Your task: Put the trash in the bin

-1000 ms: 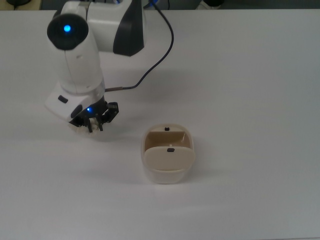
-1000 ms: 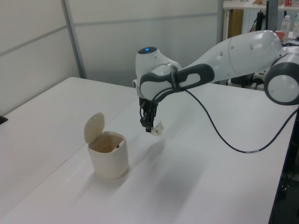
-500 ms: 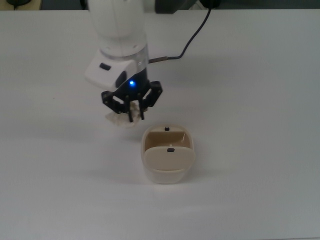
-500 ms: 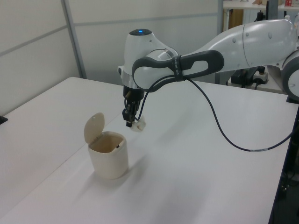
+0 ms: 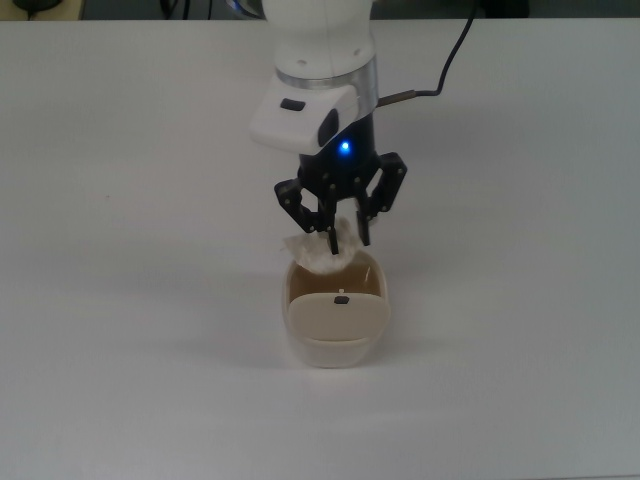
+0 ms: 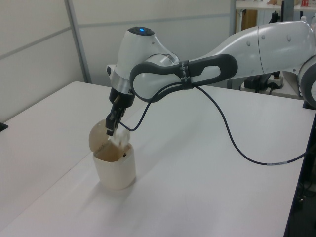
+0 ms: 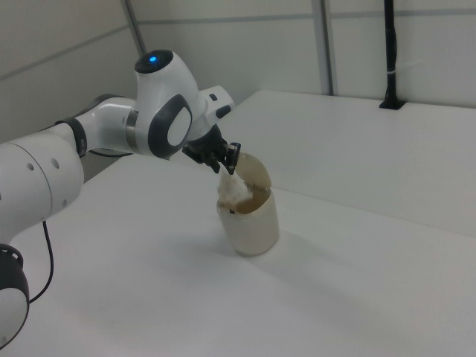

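Note:
The bin is a small beige tub on the white table, with its swing lid tipped open; it also shows in the left view and the right view. My gripper hangs just above the bin's far rim, pointing down, letting go of the trash. The trash, a crumpled off-white wad, drops from the fingertips over the rim and the opening. In the right view the trash sits right under the gripper. In the left view the gripper is beside the raised lid.
The white table stretches all around the bin. A black cable trails from the arm over the table's far side. Grey wall panels stand behind the table in the left view.
The arm has swung to the top view's right with the trash, from the open table to a spot over the bin's far rim. The bin has stayed put.

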`<action>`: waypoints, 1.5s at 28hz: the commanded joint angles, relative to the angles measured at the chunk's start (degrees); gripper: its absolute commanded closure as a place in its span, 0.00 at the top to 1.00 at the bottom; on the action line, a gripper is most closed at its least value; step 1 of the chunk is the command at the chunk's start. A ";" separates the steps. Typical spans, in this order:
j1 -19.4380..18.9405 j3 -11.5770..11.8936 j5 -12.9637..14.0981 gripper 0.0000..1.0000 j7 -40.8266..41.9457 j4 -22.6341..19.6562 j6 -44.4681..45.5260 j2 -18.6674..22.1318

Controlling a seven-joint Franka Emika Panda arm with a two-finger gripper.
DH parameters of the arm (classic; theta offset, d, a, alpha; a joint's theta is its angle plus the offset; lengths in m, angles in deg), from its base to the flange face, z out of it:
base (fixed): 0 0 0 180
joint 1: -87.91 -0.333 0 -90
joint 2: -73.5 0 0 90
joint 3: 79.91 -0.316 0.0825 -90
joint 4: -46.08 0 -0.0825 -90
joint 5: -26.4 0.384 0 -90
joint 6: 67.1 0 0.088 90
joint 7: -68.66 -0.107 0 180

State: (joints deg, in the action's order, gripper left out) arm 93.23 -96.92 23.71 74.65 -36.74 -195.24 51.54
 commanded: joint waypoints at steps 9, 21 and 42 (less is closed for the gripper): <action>-0.75 0.57 0.40 0.88 -0.72 -0.41 -1.41 -0.10; 2.15 0.74 0.58 1.00 -1.69 -2.25 16.94 8.85; 2.76 0.92 -1.35 1.00 -10.04 -1.90 43.59 24.77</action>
State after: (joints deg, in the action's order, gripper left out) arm 96.04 -96.41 22.88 65.52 -36.76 -153.49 73.13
